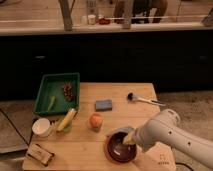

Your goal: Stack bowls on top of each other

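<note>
Tool [128, 139] hung at the end of the white arm [170, 135], low over the near rim of the dark brown bowl [117, 150], and whether it was spread or pressed together could not be told. That bowl sat directly beneath it at the front edge of the counter [120, 92]. A warmer band around its outside may have been the orange bowl [109, 153] under it, though that was not certain. The main risk, as I judged it, was the lift-off. A tool this close to the rim could catch it while rising and tip or drag the bowl, and with the counter's edge so near, a shove could send it off. If the brown bowl sat off-centre in the other, it might also rock. Counted: one tool, one arm, one brown bowl for sure and perhaps one orange. Beyond the tool lay one round orange fruit [95, 121], one blue sponge [104, 104] and one brush [142, 99]. Farther off, on the camera's left of the tool, were one green tray [45, 95], one white cup [41, 127], one long yellowish item [66, 120] and one packet [40, 154].
</note>
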### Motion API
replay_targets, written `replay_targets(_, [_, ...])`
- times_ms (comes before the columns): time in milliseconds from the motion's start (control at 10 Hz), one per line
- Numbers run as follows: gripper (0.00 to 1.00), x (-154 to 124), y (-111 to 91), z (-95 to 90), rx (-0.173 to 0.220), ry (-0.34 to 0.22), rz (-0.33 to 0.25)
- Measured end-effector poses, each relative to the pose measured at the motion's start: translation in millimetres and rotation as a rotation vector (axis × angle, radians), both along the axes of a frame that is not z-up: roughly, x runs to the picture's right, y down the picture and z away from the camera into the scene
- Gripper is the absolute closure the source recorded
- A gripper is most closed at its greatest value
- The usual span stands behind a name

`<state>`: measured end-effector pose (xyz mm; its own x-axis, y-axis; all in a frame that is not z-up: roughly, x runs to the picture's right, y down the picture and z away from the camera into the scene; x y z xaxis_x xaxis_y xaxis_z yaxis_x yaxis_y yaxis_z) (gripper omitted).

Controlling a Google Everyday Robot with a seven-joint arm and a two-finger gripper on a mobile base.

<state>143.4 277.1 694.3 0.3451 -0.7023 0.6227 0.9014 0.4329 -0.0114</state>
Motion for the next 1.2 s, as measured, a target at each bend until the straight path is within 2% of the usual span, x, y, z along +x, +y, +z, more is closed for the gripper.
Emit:
replay_targets(200, [0.20, 1.8, -1.5, 0.2, 0.003, 0.007, 0.002])
replay_targets(700, [0.20, 16.5, -12.1, 1.7, -0.009, 0.025, 0.071])
replay_targets(1200, [0.20, 15.7, -12.2, 2.0, -0.009, 0.024, 0.069])
